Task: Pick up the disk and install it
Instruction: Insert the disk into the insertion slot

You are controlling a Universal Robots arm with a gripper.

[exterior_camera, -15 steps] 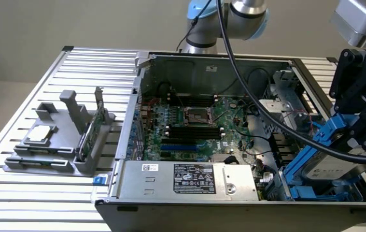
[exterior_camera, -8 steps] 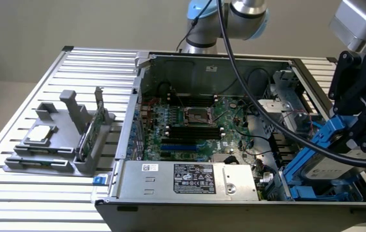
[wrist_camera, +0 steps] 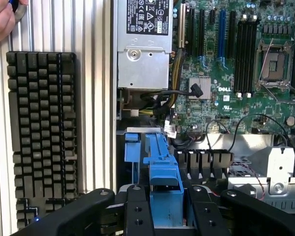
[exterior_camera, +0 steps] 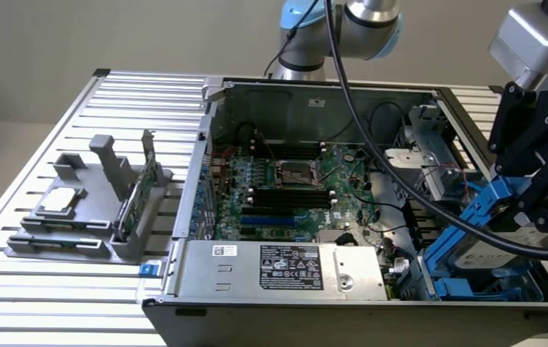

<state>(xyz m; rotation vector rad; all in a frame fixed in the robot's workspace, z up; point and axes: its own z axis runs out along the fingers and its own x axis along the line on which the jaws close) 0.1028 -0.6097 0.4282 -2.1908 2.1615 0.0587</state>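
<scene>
The disk [exterior_camera: 486, 254], silver-grey with a blue plastic bracket along its edges, stands tilted over the drive bay [exterior_camera: 467, 290] in the near corner of the open computer case, on the exterior view's right. My gripper [exterior_camera: 523, 206] is shut on the upper end of its blue bracket. In the wrist view the disk's blue bracket [wrist_camera: 163, 169] runs between my black fingers [wrist_camera: 137, 211], and my gripper [wrist_camera: 168, 214] clamps it from both sides. The disk's lower end reaches down among the bay's blue rails; whether it touches them I cannot tell.
The case holds a green motherboard [exterior_camera: 284, 195], a silver power supply [exterior_camera: 284, 267] and a metal cage [exterior_camera: 429, 170] with cables. A grey fixture [exterior_camera: 81, 217] stands on the slatted table at the exterior view's left. A black keyboard [wrist_camera: 42, 132] lies beside the case, with a person's hand [wrist_camera: 2, 19] by it.
</scene>
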